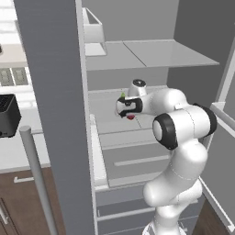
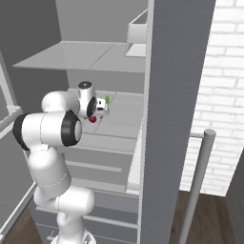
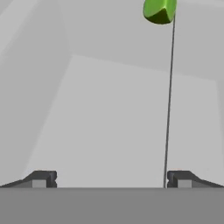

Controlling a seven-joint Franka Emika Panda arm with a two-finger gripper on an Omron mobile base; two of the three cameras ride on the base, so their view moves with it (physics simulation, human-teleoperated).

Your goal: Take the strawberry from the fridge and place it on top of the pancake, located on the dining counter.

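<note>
- Step in hand: reaching into the open fridge (image 1: 137, 55) for the strawberry (image 1: 131, 117), which lies on the middle shelf (image 2: 121, 121), directly under the hand.
- Gripper (image 3: 111, 178) has its jaws spread wide, holding nothing.
- A green object (image 3: 160, 11) sits farther back.
- Next, I judge: lower over the berry, then close gently.

A black toaster (image 1: 8, 114) sits on the pale kitchen counter (image 1: 18, 153) above brown cabinets (image 1: 20, 202). A white brick wall (image 2: 224, 86) rises elsewhere. A small green object (image 3: 160, 10) lies apart from the toaster, on a grey shelf.
</note>
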